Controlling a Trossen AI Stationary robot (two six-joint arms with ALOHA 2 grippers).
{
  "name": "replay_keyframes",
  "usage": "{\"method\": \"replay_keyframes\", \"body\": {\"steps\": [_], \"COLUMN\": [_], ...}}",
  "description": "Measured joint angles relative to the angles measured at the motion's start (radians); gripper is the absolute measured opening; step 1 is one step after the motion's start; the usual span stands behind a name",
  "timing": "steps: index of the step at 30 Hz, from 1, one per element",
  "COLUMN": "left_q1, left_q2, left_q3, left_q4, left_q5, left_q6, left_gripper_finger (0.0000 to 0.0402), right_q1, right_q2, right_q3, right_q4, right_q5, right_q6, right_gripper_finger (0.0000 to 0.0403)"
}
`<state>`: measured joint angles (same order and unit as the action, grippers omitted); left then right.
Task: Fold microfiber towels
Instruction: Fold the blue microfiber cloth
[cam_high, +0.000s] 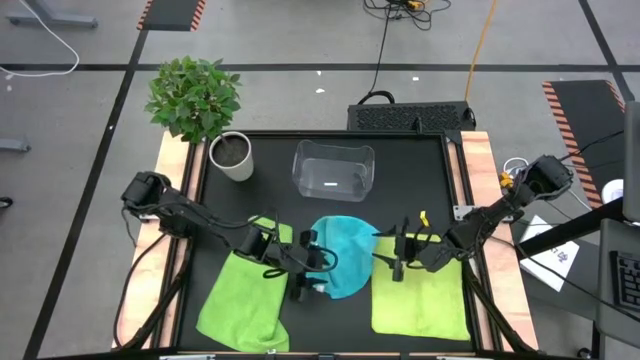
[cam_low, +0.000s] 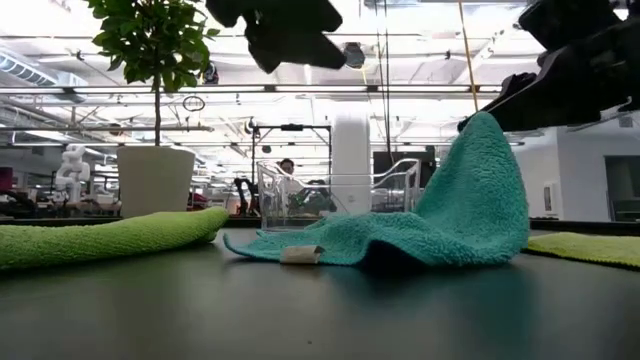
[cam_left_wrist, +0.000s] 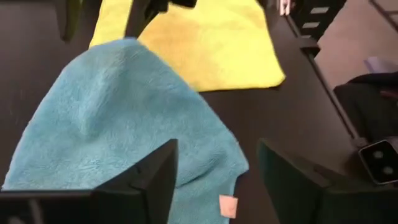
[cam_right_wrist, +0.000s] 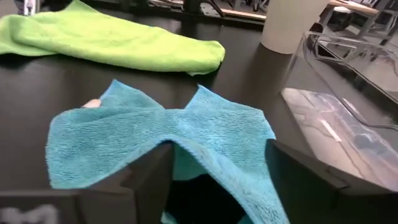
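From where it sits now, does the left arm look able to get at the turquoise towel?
Probably yes. The left pincer hovers open right at the turquoise towel's near edge, with nothing between them. The right pincer is at the towel's opposite edge, so the arms need not cross.

Both arms reach inward from the worktop's side edges. The left gripper sits at about 7 o'clock from centre, its fingers spread apart. The right gripper sits at about 3 o'clock, its fingers also spread wide.
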<state>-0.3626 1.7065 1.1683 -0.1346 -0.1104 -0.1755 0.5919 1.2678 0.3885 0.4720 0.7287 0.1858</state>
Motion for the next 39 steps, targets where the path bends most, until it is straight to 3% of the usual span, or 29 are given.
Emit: {"method": "replay_keyframes", "body": {"steps": [5,12,17,22,33,39], "left_q1": [0.012,0.074,0.128,0.166,0.276,0.324], "left_q2": [0.0,0.0,0.0,0.001,0.001,0.001], "left_q3": [0.0,-0.017,-0.114,-0.21,-0.283,-0.346], "left_q4": [-0.111,-0.2,-0.118,-0.03,-0.014,0.119], "left_q5": [-0.064,-0.157,-0.078,-0.064,-0.041,0.113], "left_q6": [-0.013,-0.055,-0.056,-0.094,-0.202,-0.209], "left_gripper_finger": [0.0265,0.0271,0.0271,0.0271,0.0271,0.0265], "right_q1": [0.031,0.071,0.078,0.07,-0.014,-0.031], "right_q2": [0.0,0.0,0.0,0.0,0.0,0.02], "right_q3": [0.0,0.0,0.0,0.0,0.001,0.001], "right_q4": [0.029,0.033,0.074,0.104,0.046,0.047], "right_q5": [0.0,-0.022,-0.059,-0.053,-0.053,-0.055], "right_q6": [-0.001,-0.014,-0.038,-0.092,-0.067,-0.069], "right_gripper_finger": [0.029,0.0288,0.0289,0.0292,0.0284,0.0283]}}
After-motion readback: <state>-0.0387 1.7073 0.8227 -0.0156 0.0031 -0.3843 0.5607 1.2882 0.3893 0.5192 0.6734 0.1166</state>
